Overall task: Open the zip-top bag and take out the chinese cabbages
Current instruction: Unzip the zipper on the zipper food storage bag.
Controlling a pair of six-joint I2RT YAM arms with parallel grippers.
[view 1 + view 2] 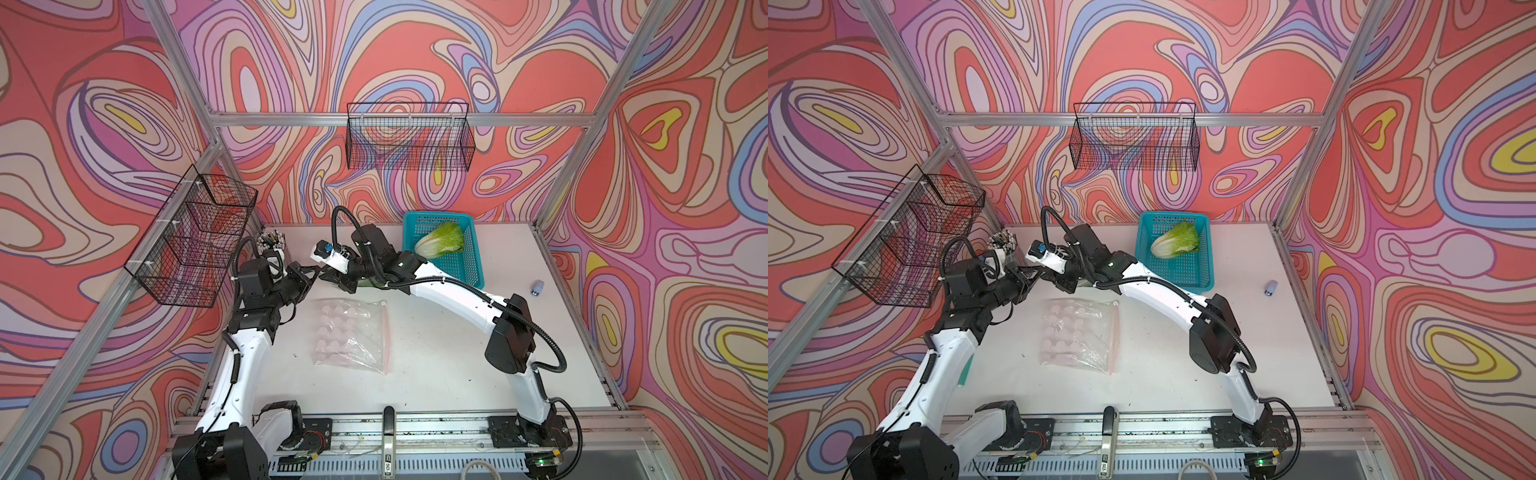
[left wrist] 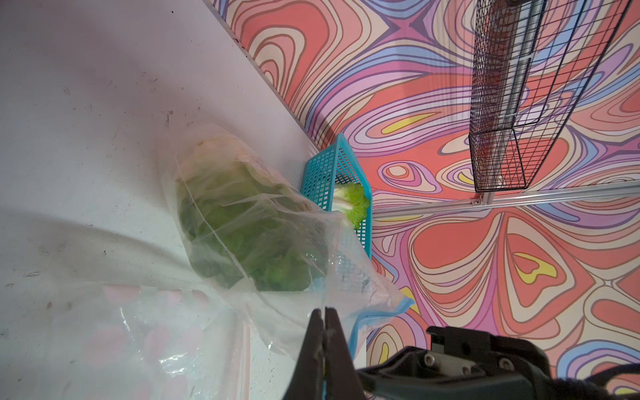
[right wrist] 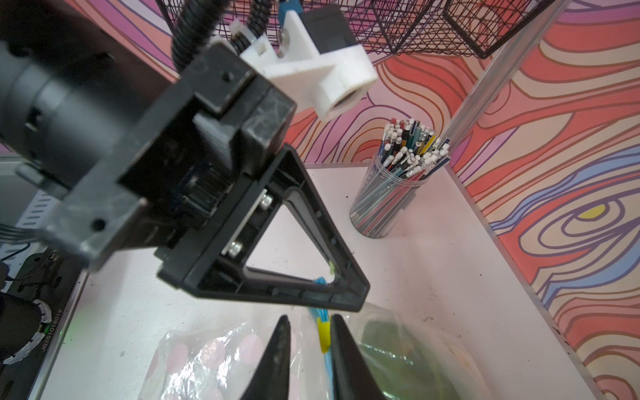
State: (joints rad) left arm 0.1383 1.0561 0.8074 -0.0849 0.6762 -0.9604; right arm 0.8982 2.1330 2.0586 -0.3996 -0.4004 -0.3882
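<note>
A clear zip-top bag [image 2: 249, 277] lies near the table's back, with a green chinese cabbage [image 2: 235, 221] inside it. My left gripper [image 2: 325, 311] is shut on the bag's mouth edge beside the blue zip strip [image 2: 377, 313]. My right gripper [image 3: 308, 318] faces it, tips nearly touching. It is open, its jaws straddling the zip and its yellow slider [image 3: 323, 334], which rests against one finger. Both top views show the two grippers meeting, left [image 1: 313, 274] and right [image 1: 332, 282], with the arm hiding the bag. Another cabbage [image 1: 440, 241] [image 1: 1175, 241] lies in the blue basket [image 1: 473, 274].
A second clear bag [image 1: 349, 332] [image 1: 1077, 332] with pink dots and a red zip lies flat mid-table. A cup of pencils [image 3: 398, 187] [image 1: 272, 241] stands in the back left corner. Black wire baskets [image 1: 191, 237] [image 1: 409, 137] hang on the walls. A small grey object [image 1: 538, 287] sits at the right.
</note>
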